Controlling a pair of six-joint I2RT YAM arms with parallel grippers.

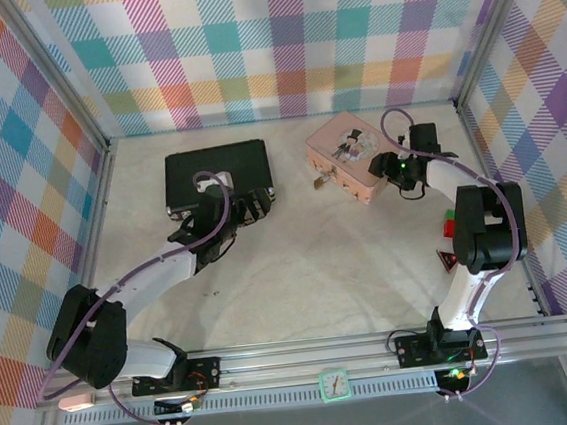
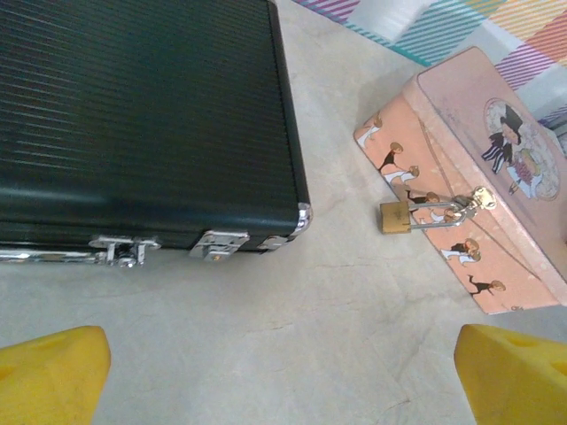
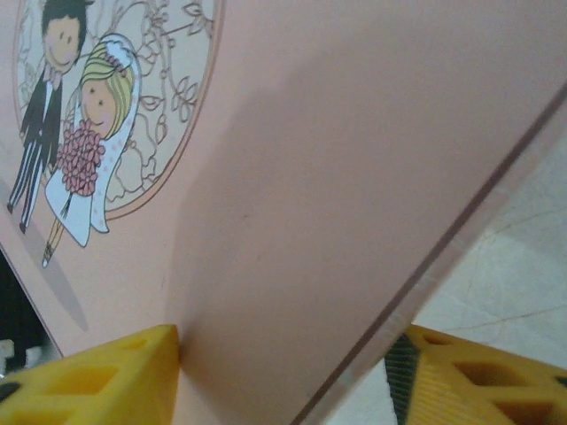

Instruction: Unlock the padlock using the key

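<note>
The padlock (image 2: 396, 217) stuck out from the front wall of the tin (image 2: 461, 115), its shackle (image 2: 434, 215) threaded through the tin's clasp (image 2: 477, 200), with its brass body over the tabletop (image 2: 354, 319). From above we saw it on the tin's near-left side (image 1: 319, 181). The right end effector (image 3: 288, 354) straddled a corner of the tin, one yellow finger (image 3: 97, 376) against the lid and the other just beside the rim; we could not tell whether it was truly clamped. Left of the tin, well apart from it, lay a black case (image 2: 142, 106) with silver latches. The left end effector (image 2: 283, 381) hung near the case's front edge with its jaws spread wide and nothing between them.
</note>
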